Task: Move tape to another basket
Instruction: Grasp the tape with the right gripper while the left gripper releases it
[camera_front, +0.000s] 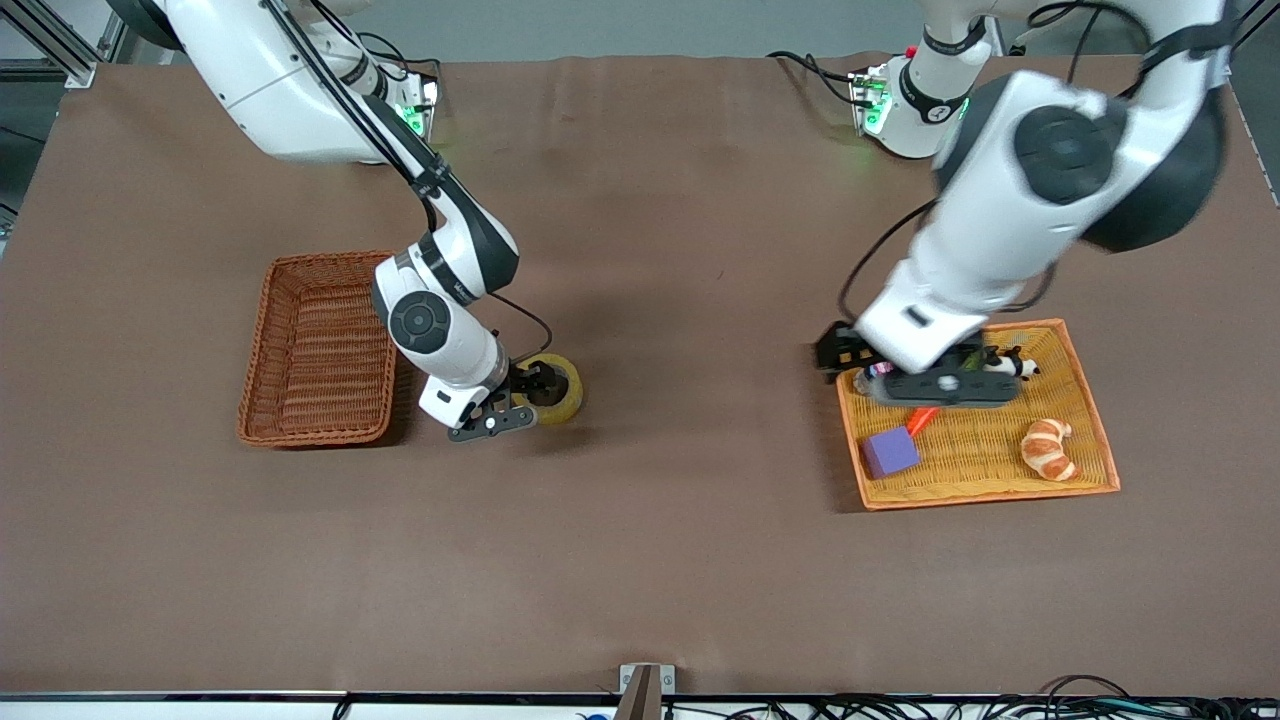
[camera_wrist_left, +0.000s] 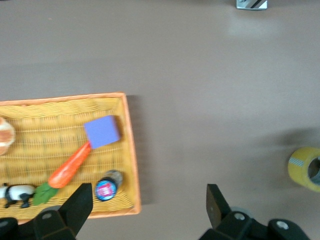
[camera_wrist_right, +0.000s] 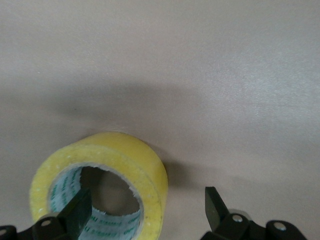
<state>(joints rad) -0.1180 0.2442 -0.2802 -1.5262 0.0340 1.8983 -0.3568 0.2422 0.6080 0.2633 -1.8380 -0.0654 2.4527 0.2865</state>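
Lying on the bare table, tape flat, core opening toward the right gripper, one finger sitting inside the ring, jaws spread wide. Resting at its 9 o'clock, the basket. Hovering over the yellow tray at 3 o'clock, left gripper gaping above purple block, carrot, croissant.

Both grippers open, only the right one low

The tape, a yellowish translucent roll with a grey core, lies flat on the table, just beside the basket. The basket, deep reddish-brown wicker, sits toward the right arm's end.
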